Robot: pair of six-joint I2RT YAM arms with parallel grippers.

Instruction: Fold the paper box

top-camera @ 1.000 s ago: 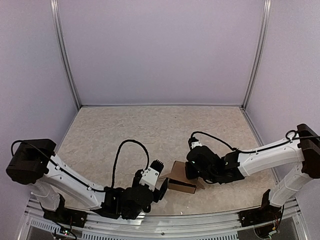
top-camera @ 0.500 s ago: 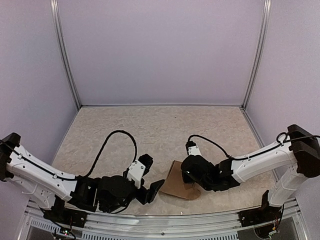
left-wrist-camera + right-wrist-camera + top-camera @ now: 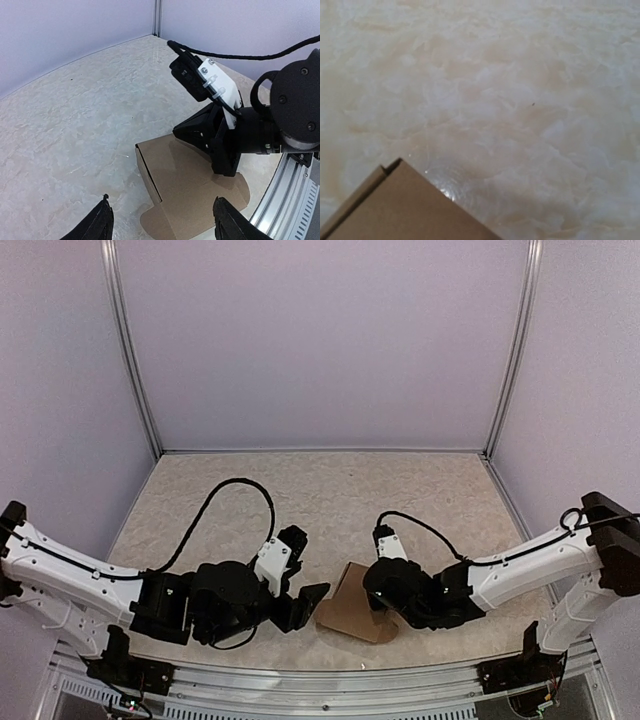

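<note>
paper box (image 3: 350, 618): near edge of bench, mid | right fingers (image 3: 220, 150): clenched, tips down on its panel | left fingers (image 3: 100, 225): released, just left of it | you reach rightward with left

The left gripper (image 3: 161, 225) shows 2 fingertips spread wide over the marbled tabletop (image 3: 75, 130). Just beyond lies the brown paper box (image 3: 185, 187), the right gripper's (image 3: 226, 161) closed tips touching its top.

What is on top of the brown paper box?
The right gripper, shut, rests on the paper box. The cardboard beneath its tips is covered, so whether it pinches a flap cannot be seen.
</note>
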